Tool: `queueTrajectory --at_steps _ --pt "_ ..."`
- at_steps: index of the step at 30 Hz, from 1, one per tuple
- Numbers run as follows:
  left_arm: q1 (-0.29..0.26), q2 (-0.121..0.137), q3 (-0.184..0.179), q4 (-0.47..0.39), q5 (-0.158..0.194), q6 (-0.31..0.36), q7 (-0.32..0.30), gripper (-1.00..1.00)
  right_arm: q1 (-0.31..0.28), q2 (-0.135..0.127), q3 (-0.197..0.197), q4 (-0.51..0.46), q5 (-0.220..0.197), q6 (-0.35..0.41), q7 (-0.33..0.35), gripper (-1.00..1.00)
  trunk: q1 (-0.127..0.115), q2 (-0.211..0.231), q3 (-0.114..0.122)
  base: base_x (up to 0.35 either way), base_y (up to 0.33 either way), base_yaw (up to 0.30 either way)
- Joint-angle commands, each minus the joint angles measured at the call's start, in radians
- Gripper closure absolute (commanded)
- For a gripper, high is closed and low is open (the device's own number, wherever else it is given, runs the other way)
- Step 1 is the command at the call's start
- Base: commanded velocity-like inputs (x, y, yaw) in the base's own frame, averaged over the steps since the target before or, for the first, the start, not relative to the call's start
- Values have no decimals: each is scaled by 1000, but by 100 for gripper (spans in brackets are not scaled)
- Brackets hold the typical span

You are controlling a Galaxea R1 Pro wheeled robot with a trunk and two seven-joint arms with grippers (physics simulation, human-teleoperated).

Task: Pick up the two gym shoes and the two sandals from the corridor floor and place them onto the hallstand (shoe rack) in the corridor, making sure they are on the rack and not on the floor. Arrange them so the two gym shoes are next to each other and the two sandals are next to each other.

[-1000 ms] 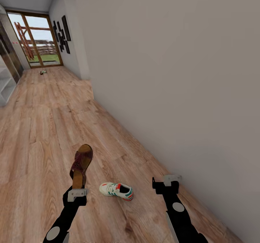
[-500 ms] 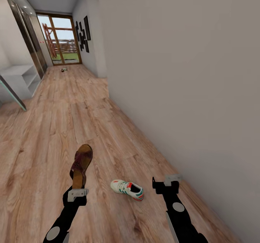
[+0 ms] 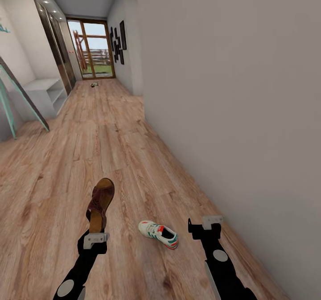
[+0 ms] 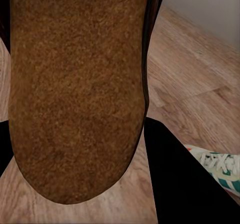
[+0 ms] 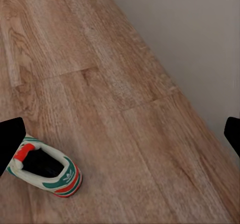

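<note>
A flat brown leather sandal with dark woven straps is pinched at its heel end by the left gripper and is held up above the light brown wood plank floor. The sandal's rough tan sole is seen close in the left wrist view. A white sneaker with green stripes and a red heel tab lies on the floor near the plain grey wall, just to the left of the right gripper, whose fingers are spread with nothing between them.

The sneaker is probably meant to be picked up next. The open fingers should be lowered over its middle, so that it is gripped evenly. The sandal should be kept level and held tight. The pale grey bench-like rack is seen further down the corridor, on the left side.
</note>
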State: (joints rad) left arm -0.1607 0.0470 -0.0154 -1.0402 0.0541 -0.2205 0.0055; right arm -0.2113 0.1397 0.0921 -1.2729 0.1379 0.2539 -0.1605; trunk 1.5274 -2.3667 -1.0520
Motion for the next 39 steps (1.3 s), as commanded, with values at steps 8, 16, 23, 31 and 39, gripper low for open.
queueTrajectory --at_steps 8,16,23,31,39 --pt "0 1 -2 0 3 -2 1 100 0 -1 2 -1 11 9 -3 -100 0 0 -1 0 -4 2" --pt "0 1 -1 0 3 -2 1 100 0 0 2 -3 9 8 -5 -100 0 0 -1 0 0 0" --pt "0 1 -1 0 3 -2 1 100 0 0 2 -6 9 10 -5 -100 0 0 -1 0 0 196" --pt "0 1 -1 0 3 -2 1 100 0 0 2 -6 9 10 -5 -100 0 0 -1 0 0 278" --pt "0 2 -1 -1 37 -2 1 100 0 0 2 -6 9 10 -5 -100 0 0 -1 1 0 247"
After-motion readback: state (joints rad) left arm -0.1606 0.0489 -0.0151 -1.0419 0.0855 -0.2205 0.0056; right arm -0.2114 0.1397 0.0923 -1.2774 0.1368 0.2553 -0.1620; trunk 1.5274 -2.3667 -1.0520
